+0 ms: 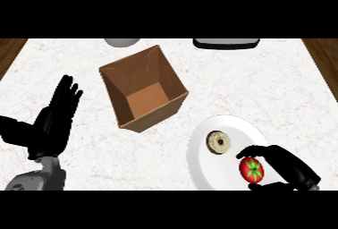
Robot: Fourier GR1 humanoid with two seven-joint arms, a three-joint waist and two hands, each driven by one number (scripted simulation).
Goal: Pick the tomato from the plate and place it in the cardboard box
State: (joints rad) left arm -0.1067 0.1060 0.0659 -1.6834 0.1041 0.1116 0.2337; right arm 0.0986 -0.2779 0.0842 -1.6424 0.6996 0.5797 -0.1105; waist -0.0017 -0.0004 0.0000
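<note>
A red tomato (251, 170) with a green star-shaped top lies on the near right part of a white plate (201, 156). My right hand (290, 166) comes in from the lower right and curls round the tomato, fingers over its top and thumb below it. An open cardboard box (144, 87) stands on the counter up and to the left of the plate, its brown floor visible. My left hand (52, 118) rests open at the left, fingers pointing up, left of the box.
A round bagel-like ring (219, 142) lies on the plate just beyond the tomato. A grey rounded object (121, 42) and a dark appliance (224, 43) sit at the counter's far edge. Wooden floor shows past both side edges.
</note>
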